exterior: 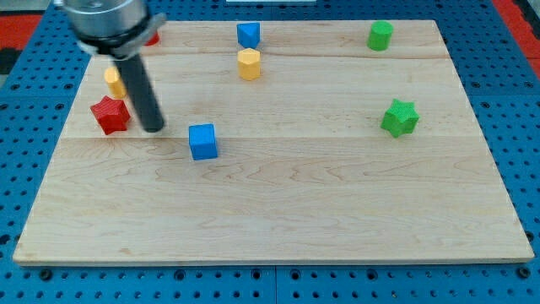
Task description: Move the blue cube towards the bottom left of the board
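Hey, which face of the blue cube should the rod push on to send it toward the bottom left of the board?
Press its upper-right side. The blue cube sits squarely with flat faces, so contact there drives it down-left. My tip is now at the cube's left, beside the red star, so it would likely need to circle around first.

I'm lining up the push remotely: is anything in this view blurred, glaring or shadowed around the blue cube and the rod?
Camera view: the arm's upper housing at the view's top left is motion-blurred, and so are my rod and its tip, left of the blue cube and right of the red star. Lighting is even, with soft short shadows and no glare on the board.
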### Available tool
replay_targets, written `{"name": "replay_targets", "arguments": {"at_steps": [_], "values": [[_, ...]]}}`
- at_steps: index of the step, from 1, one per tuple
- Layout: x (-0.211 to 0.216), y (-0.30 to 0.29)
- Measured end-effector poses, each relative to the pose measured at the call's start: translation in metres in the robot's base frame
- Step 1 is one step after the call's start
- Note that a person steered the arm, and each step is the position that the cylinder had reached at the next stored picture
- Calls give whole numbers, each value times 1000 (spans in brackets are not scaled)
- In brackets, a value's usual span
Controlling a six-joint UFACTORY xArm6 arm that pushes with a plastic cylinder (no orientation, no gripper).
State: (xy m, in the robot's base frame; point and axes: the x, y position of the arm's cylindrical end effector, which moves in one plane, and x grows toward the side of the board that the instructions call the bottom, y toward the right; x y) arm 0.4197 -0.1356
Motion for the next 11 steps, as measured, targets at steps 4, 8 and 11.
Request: {"name": "replay_targets", "arguments": {"at_steps": [4,8,11], "values": [[22,10],[88,-65],[80,-13]]}}
